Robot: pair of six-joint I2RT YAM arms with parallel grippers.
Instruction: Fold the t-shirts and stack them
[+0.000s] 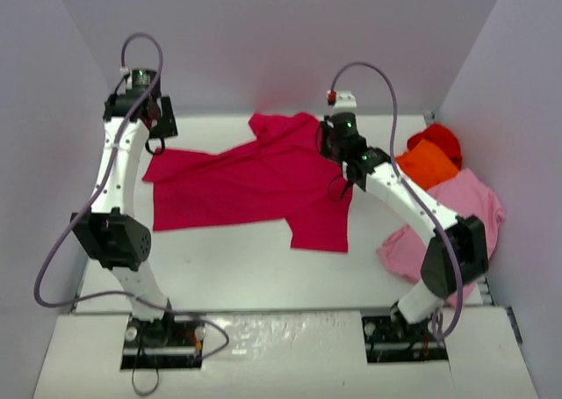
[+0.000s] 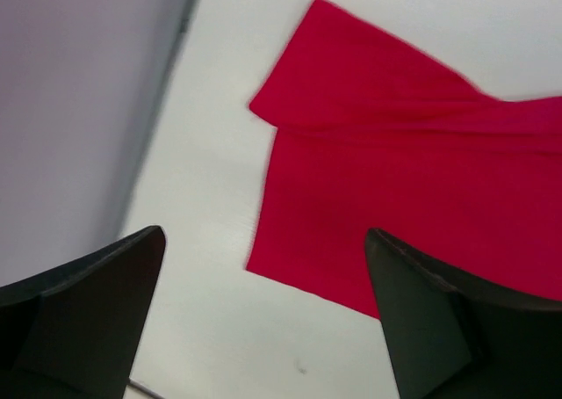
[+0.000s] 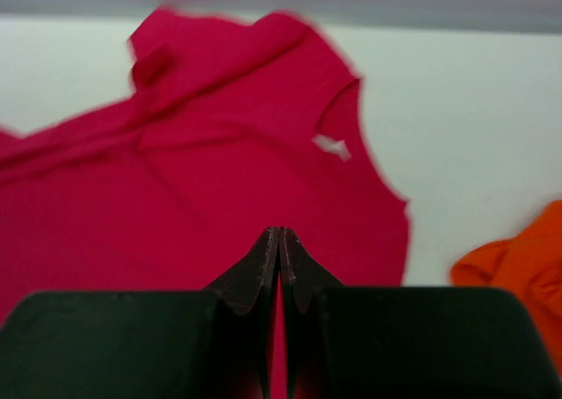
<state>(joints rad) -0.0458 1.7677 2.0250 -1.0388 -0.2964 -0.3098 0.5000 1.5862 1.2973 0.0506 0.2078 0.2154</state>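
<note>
A crimson t-shirt (image 1: 250, 184) lies spread out in the middle of the white table, and its small white tag (image 3: 332, 146) shows at the neckline. My left gripper (image 1: 160, 128) hovers over the shirt's left corner (image 2: 378, 179). It is open, and its dark fingers (image 2: 88, 315) have nothing between them. Over the shirt's right part, my right gripper (image 1: 341, 146) is shut, tips pressed together (image 3: 281, 234) above the cloth with no fabric pinched. At the right lie the orange t-shirt (image 1: 428, 166), the bright red one (image 1: 436, 138) and the light pink one (image 1: 457, 214).
Pale walls (image 1: 263, 39) close in the table at the back and on both sides. The right arm's elbow (image 1: 452, 250) hangs over the pink shirt. Bare white tabletop (image 1: 228, 267) runs between the crimson shirt and the arm bases.
</note>
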